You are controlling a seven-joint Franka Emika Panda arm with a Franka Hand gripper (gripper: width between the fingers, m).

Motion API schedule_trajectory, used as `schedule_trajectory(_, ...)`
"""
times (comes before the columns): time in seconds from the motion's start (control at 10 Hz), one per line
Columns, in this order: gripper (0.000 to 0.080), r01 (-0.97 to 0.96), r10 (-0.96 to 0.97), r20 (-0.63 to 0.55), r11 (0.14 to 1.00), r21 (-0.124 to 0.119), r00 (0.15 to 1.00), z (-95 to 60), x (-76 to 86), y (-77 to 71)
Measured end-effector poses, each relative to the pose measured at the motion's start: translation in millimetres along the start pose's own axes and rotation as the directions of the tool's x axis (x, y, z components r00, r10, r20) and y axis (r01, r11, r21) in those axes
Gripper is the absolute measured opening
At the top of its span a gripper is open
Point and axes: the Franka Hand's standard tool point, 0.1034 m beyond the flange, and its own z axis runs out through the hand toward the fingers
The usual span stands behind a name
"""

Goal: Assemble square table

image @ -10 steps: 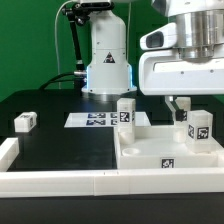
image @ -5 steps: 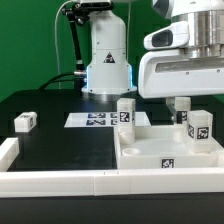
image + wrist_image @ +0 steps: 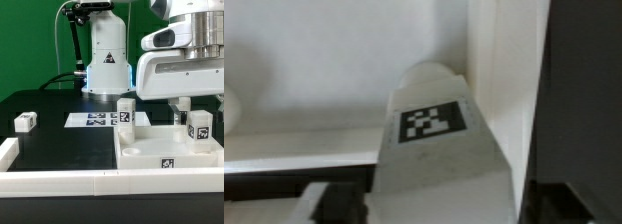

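Here, in the exterior view, the square table top [image 3: 140, 165] lies in the lower right of the frame, raised rim facing up. Three white legs stand upright inside it: the far leg [image 3: 126, 113] at its back corner near the middle of the frame, the right-hand leg [image 3: 200, 126] close to the right edge, and another just behind that one. The gripper [image 3: 190, 108] hangs from the upper right, low over the right-hand leg. One finger [image 3: 180, 106] shows just beside that leg on the exterior view's left. Whether the jaws press the leg or stand clear of it, I cannot tell. A loose leg [image 3: 25, 122] lies alone on the black table [image 3: 60, 145] at the left. The marker board [image 3: 93, 120] lies flat at the centre, in front of the robot base [image 3: 107, 60]. White border rails [image 3: 60, 182] run along the bottom.

In the wrist view, the right-hand leg [image 3: 434, 140] fills the middle, its tag facing the camera, close beside the top's white rim wall [image 3: 505, 60].
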Motion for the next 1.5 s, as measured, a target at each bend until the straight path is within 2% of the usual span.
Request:
schedule_trajectory(0.1,0.0341,-0.001,0.001,0.000,1.000,0.000,1.000,0.0,0.1,0.5)
schedule_trajectory(0.2,0.0290,-0.005,0.005,0.000,1.000,0.000,1.000,0.0,0.0,0.4)
schedule_trajectory(0.5,0.0290,-0.058,0.058,0.000,0.998,0.000,0.998,0.0,0.1,1.0)
schedule_trajectory(0.8,0.0290,-0.311,0.311,-0.001,0.950,-0.002,0.950,0.5,0.3,3.7)
schedule_trajectory(0.9,0.0290,-0.443,0.443,-0.002,0.897,0.002,0.897,0.5,0.5,5.6)
schedule_trajectory(1.1,0.0291,-0.679,0.680,-0.005,0.733,0.035,0.733,0.8,1.0,10.2)
schedule_trajectory(1.4,0.0292,-0.896,0.896,0.005,0.443,0.030,0.443,0.6,-1.4,10.6)
schedule_trajectory(1.5,0.0292,-0.924,0.924,0.009,0.382,0.025,0.382,0.7,-1.7,11.0)
